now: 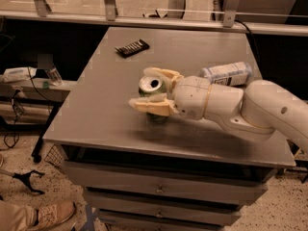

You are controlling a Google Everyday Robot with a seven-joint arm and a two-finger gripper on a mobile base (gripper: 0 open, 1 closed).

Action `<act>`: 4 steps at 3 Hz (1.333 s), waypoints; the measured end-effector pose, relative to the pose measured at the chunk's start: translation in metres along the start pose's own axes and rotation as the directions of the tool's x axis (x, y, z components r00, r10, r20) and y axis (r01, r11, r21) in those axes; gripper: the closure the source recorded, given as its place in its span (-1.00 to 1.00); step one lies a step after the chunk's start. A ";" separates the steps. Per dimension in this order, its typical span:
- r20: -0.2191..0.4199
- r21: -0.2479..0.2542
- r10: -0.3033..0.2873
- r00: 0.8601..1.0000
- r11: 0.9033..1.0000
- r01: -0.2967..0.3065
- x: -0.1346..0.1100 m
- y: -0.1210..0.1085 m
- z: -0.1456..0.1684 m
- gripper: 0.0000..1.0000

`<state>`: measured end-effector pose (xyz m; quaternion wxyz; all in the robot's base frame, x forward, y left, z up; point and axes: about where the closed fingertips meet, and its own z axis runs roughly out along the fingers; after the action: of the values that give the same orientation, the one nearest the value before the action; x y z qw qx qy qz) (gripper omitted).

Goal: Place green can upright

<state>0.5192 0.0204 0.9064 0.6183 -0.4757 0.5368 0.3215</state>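
Note:
The green can (157,116) stands upright on the grey table (96,119), near its middle, with its silver pull-tab top facing up. My gripper (140,88) reaches in from the right. Its two cream fingers (153,105) close on the can's upper part, one on the far side and one on the near side. The can's base rests on the table, and most of its side is hidden by the near finger. The white arm (260,109) stretches along the table's right side.
A clear plastic bottle with a white label (226,73) lies on its side behind the arm at the right. A flat black object (132,47) lies at the table's far left. Drawers (159,189) sit below the front edge. A shoe (48,214) shows at the bottom left.

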 end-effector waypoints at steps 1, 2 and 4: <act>0.012 0.027 -0.001 1.000 1.000 0.001 -0.003 -0.002 -0.005 0.35; 0.022 0.050 0.000 1.000 0.999 -0.001 -0.005 -0.007 -0.010 0.78; 0.094 0.132 0.043 0.995 0.990 -0.055 -0.002 -0.019 -0.023 1.00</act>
<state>0.5277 -0.0074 0.9132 0.6647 -0.4045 0.5401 0.3208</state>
